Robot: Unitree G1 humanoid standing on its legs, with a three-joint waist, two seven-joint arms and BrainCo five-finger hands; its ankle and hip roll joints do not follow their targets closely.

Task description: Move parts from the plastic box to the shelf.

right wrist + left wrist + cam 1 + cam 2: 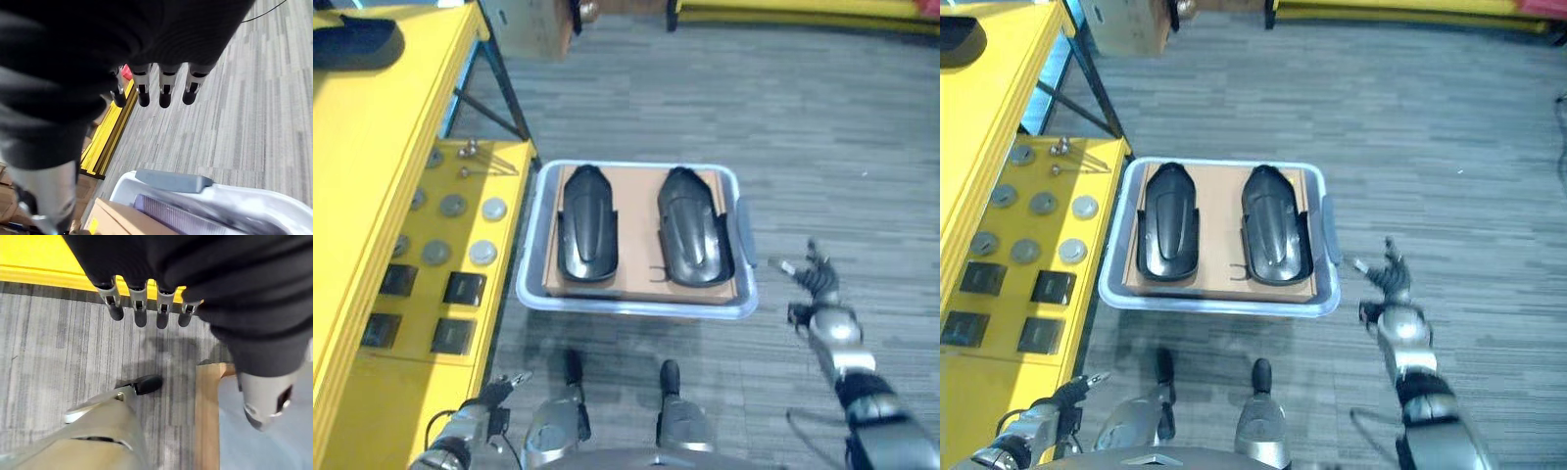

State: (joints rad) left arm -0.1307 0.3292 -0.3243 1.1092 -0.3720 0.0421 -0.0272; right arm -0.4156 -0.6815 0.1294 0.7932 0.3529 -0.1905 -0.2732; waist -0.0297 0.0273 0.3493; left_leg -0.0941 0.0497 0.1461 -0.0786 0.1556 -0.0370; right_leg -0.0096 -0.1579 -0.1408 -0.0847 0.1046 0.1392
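Observation:
A clear plastic box (532, 245) stands on the carpet beside the yellow shelf (372, 157). Inside it, on brown cardboard, lie two black curved parts side by side, one on the left (585, 223) and one on the right (693, 227). My right hand (822, 286) hovers to the right of the box, a little apart from its grey handle (173, 180); its fingers (164, 88) are straight and hold nothing. Down by the shelf's near corner, my left hand (494, 392) is also open, with its fingers (139, 308) straight over the carpet.
The shelf's lower level carries several grey discs (453, 206) and black square blocks (465, 288). A dark object (352, 39) lies on its top level. A cardboard box (533, 24) stands at the back, and a yellow rack (803, 12) runs along the far edge.

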